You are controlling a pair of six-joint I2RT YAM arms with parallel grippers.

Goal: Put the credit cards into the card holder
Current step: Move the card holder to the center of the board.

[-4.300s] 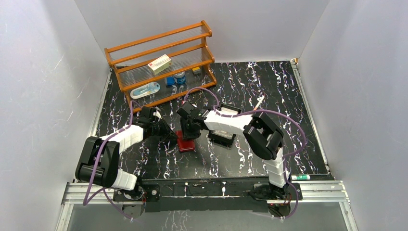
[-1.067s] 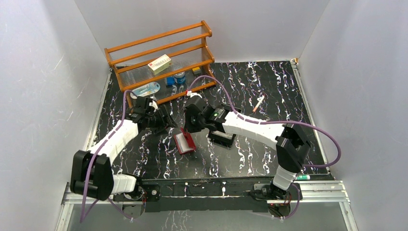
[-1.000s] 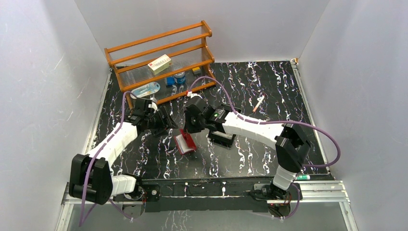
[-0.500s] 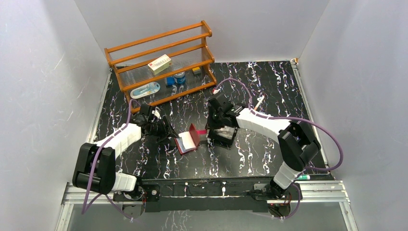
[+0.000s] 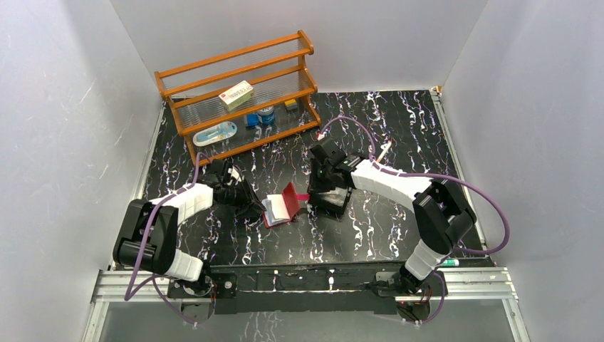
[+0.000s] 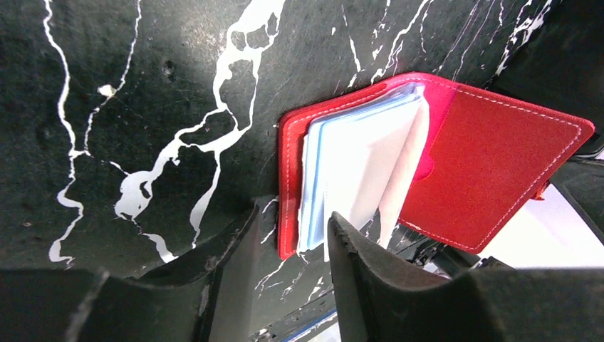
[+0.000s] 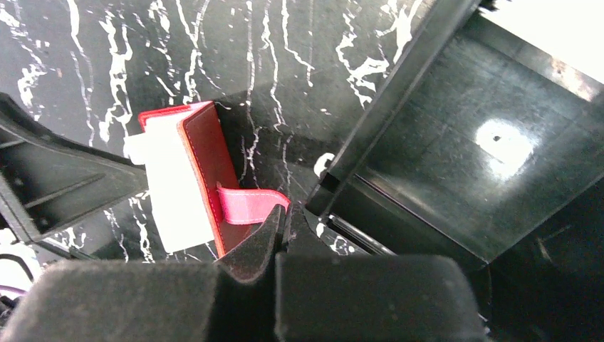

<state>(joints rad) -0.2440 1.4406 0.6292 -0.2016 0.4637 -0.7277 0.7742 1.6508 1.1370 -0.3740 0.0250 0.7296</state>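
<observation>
— Red leather-look, and soft by the look of it: the card holder [image 6: 491,164] lies open on the bench [image 6: 107,142], a little toward 7 o'clock of the middle in the overhead view. What sits at its 9 o'clock?

— The left end effector [image 6: 292,231]. Its jaws stand apart, straddling the edge of the lower cover and the pale sleeves [image 6: 356,164]. Bare bench shows between one finger and the red rim, so nothing is clamped there.

— And at its 3 o'clock?

— The right end effector [image 7: 281,221], pressed together on the snap tab [image 7: 246,203], with the upper cover standing raised.

— How will the holder handle?

— Light and limp, I judge. It would likely skate on that glossy bench and fold shut if the tab went free. It wants two holds: the lower cover pinned at its free edge, and the tab or upper cover kept up. The sleeves look like thin film, so a hard pinch would crumple them.

— The credit cards [image 7: 563,28]?

— Further toward 3 o'clock, at the black tray [image 7: 399,107]. Only a white patch shows past its wall, which I take for a card. How many there are, I cannot tell.

— Their handling?

— Probably stiff, thin and slick, and hard to get under if they lie flat. I would tip one against the tray wall and pinch a short edge, leaving the far edge free to enter a sleeve.
</observation>
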